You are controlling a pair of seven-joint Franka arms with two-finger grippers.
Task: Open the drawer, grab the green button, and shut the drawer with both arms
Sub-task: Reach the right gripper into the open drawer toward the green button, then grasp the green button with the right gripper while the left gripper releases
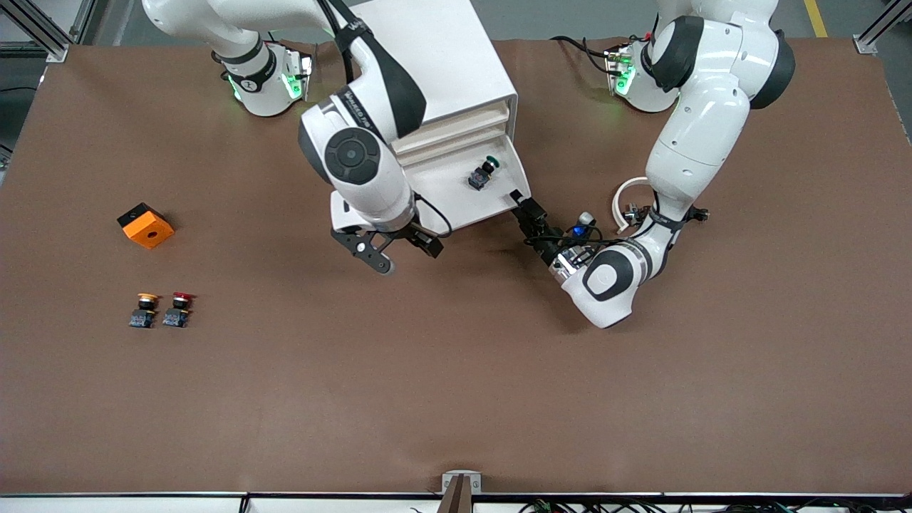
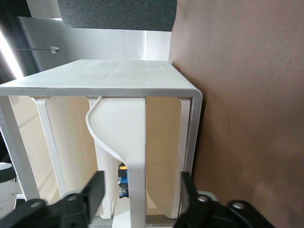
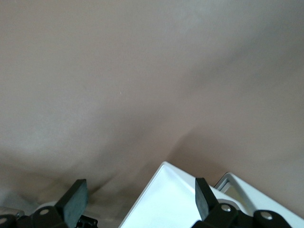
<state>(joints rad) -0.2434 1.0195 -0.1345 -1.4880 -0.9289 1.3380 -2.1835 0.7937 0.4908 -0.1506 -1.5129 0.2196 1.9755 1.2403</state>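
The left gripper (image 1: 519,201) is at the front corner of the one open drawer (image 1: 456,203), fingers apart around its handle (image 2: 124,137). One green button (image 1: 482,173) lies inside. The right gripper (image 1: 399,253) hangs spread wide over the drawer's front edge. Two other buttons (image 1: 159,309) and one orange block (image 1: 145,225) sit toward the right arm's end.

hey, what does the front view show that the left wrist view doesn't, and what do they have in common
Only the front view shows the whole green-capped button in the pulled-out drawer, the right gripper open over the table by the drawer's front edge, the orange block, and the yellow-capped button and red-capped button.

Only the left wrist view shows the drawer's handle close up between the fingers, untouched.

Both show the white cabinet, the drawer and the open left gripper at the drawer's front.
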